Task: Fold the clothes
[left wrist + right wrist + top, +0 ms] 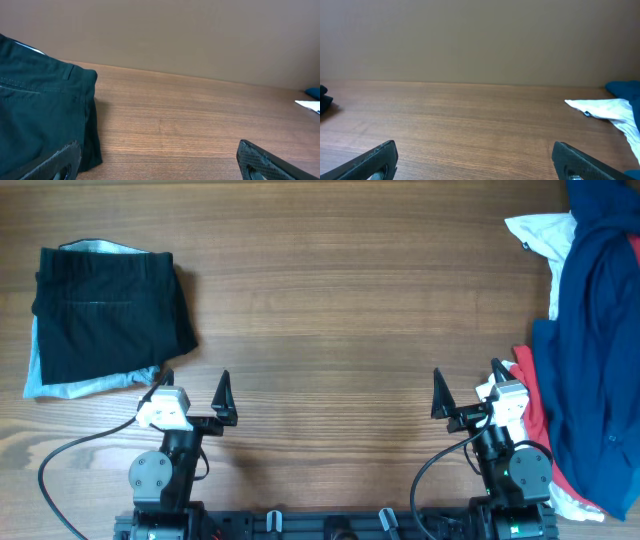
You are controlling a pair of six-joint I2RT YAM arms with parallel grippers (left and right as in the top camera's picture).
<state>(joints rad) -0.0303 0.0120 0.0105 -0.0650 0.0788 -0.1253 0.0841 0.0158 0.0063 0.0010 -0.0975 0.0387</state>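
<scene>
Your black shorts lie at about ten o'clock on the wooden table. They are folded into a neat rectangle with the waistband along the far edge and a stitched pocket seam showing. They rest on a pale blue garment, which peeks out at seven o'clock of them, so that corner looks like the place for finished pieces. The unfolded heap sits at three o'clock, well apart: a navy garment draped over a white one and a red one.

Your left gripper hangs just beside the stack's near edge with its fingers spread wide and nothing between them. Your right gripper is equally wide and empty, just beside the red cloth. You'll likely fetch from the heap next.

No label, brand or writing is readable anywhere.
</scene>
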